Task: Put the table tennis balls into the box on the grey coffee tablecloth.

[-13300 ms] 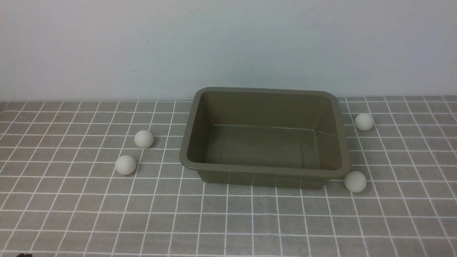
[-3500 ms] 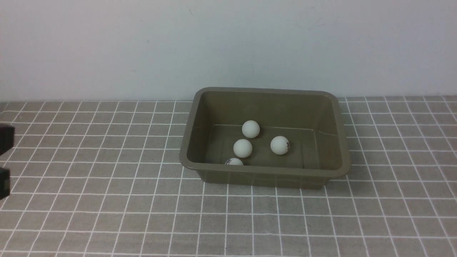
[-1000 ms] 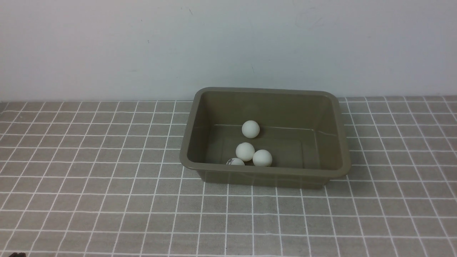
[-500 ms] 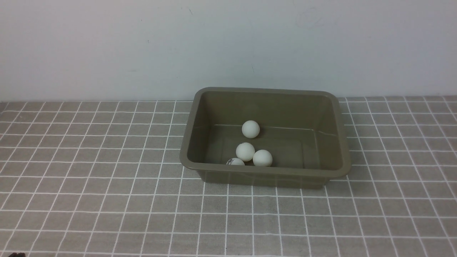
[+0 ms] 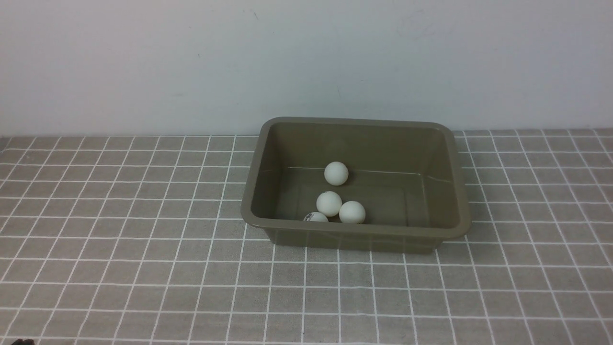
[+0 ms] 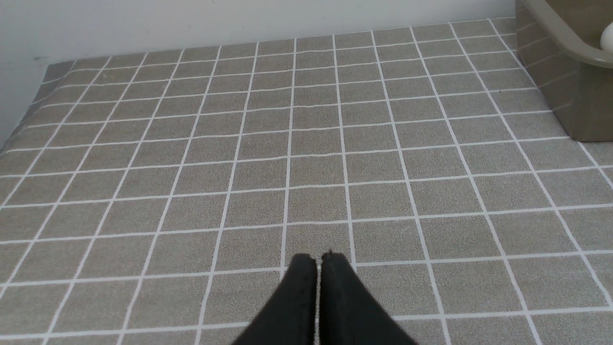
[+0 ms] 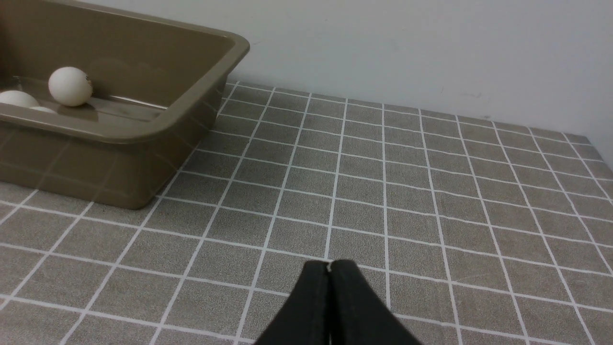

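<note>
In the front view, an olive-brown rectangular plastic box (image 5: pixel 357 230) with rounded corners, a flared rim and sloping walls is sitting slightly right of the middle of the frame. It is standing upright and open on a grey-brown cloth with a grid of thin white lines (image 5: pixel 143 268), which is filling the frame from the middle down to the bottom edge. A pale, smooth wall (image 5: pixel 306 62) is running across the top of the frame, behind the cloth.

All four small matte white table tennis balls are lying inside the box, in the left and middle part of it. One ball (image 5: pixel 336 173) is resting by itself toward the box's far wall. Nearer the front wall, the other three are gathering close together: a second ball (image 5: pixel 329 204), a third ball (image 5: pixel 352 212) just beside it on the right, and a fourth ball (image 5: pixel 315 217) at the lower left, showing a small dark mark and partly hiding behind the front rim.

The left wrist view is showing the black left fingers (image 6: pixel 319 261) clenched together, grasping nothing, over the gridded cloth. The right wrist view is showing the black right fingers (image 7: pixel 329 268) likewise clenched and holding nothing. At the very bottom left corner of the front view, a small dark object (image 5: pixel 21 342) is peeking in, too cropped to identify.
</note>
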